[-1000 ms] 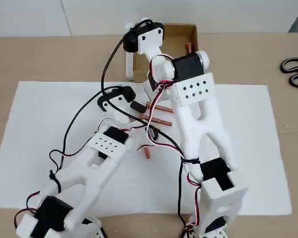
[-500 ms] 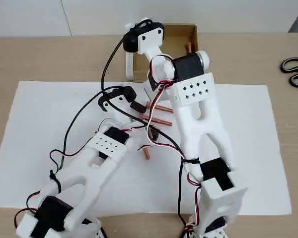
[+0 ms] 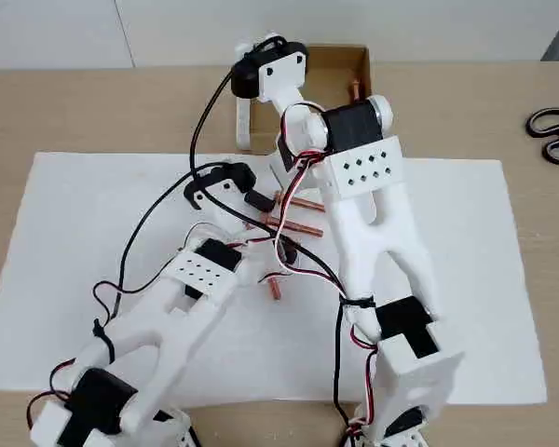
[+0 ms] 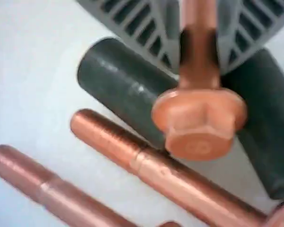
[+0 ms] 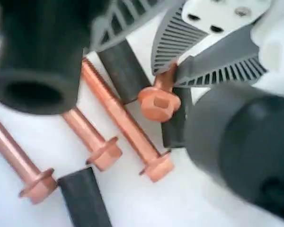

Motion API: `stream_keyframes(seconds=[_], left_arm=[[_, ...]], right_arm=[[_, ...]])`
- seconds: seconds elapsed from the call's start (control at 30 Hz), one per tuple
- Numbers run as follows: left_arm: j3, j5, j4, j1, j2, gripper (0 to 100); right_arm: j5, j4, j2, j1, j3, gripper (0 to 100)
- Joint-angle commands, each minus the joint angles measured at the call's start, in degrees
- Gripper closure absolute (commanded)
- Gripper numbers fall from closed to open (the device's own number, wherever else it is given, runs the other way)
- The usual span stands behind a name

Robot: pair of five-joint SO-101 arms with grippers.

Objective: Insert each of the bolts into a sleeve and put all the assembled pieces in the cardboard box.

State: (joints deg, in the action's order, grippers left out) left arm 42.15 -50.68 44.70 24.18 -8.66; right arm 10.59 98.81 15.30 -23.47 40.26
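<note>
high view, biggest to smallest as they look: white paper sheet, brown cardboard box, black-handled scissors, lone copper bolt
1. white paper sheet
2. brown cardboard box, partly hidden
3. black-handled scissors, cut by the edge
4. lone copper bolt

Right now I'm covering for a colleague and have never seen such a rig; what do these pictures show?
These are two white robot arms side by side at a table. One picture looks down from above; the other two come from a camera on each wrist. On the white paper lie copper bolts and dark sleeves. The left gripper clamps one bolt; the right gripper seems to hold a sleeve. The cardboard box stands beyond them.
</note>
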Motion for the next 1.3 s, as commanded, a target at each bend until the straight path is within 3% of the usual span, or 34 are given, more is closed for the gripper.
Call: stream_keyframes(seconds=[0.0, 0.2, 0.4, 0.6, 0.73, 0.83, 1.0, 1.13, 1.27], left_arm=[[-5.1, 0.2, 5.9, 0.1, -0.7, 99], [-17.5, 5.6, 21.7, -0.2, -0.7, 99], [-26.4, 9.9, 31.5, -0.5, -0.7, 99], [-32.9, 18.3, 39.9, -12.6, -0.7, 99], [-31.2, 29.8, 39.8, -25.1, -0.1, 99], [-27.6, 38.5, 36.2, -29.5, -0.1, 99], [-17.2, 51.1, 27.0, -29.0, -0.1, 99], [-11.8, 51.1, 20.5, -26.4, -0.1, 99], [-10.4, 51.1, 19.7, -23.6, -0.1, 91]], right_arm=[[-0.5, -0.2, -4.1, 0.2, 0.3, 99.5], [-0.5, -0.2, -4.1, 0.2, 0.3, 99.5], [-0.6, -0.5, -4.1, -0.1, 0.3, 99.5], [-0.6, -0.5, -4.4, -0.5, 0.3, 99.5], [-0.6, -0.5, -4.4, -0.5, 0.3, 99.5], [-0.6, -0.5, -4.4, -0.5, 0.3, 99.5], [-2.0, -0.5, -4.4, -0.5, 0.3, 99.5], [-2.1, -0.5, -4.4, -0.5, 0.3, 99.5], [-2.1, -0.5, -4.4, -0.5, 0.3, 99.5]])
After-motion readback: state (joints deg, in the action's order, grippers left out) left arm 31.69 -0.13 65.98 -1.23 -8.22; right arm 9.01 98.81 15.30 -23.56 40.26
